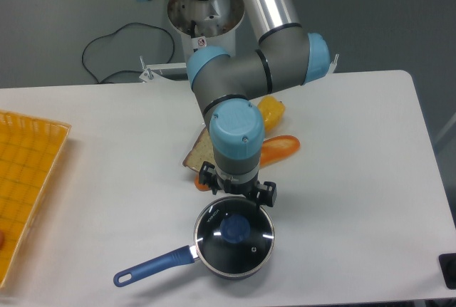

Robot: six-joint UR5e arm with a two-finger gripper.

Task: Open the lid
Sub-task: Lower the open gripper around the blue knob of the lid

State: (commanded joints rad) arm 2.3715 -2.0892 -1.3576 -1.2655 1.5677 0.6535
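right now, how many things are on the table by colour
Blue and dark: 2, the lid with blue knob, and the saucepan under it
Orange: 2, carrot-like pieces
Yellow: 2, pepper-like piece, basket
Tan: 1, bread slice
Total: 7

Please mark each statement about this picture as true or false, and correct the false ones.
1. The lid sits on the saucepan. True.
2. The tool already holds the lid's blue knob. False: it is above the lid's far edge, not at the knob.
3. The saucepan handle points toward the left front of the table. True.
4. The yellow basket lies on the right side. False: it is at the left edge.
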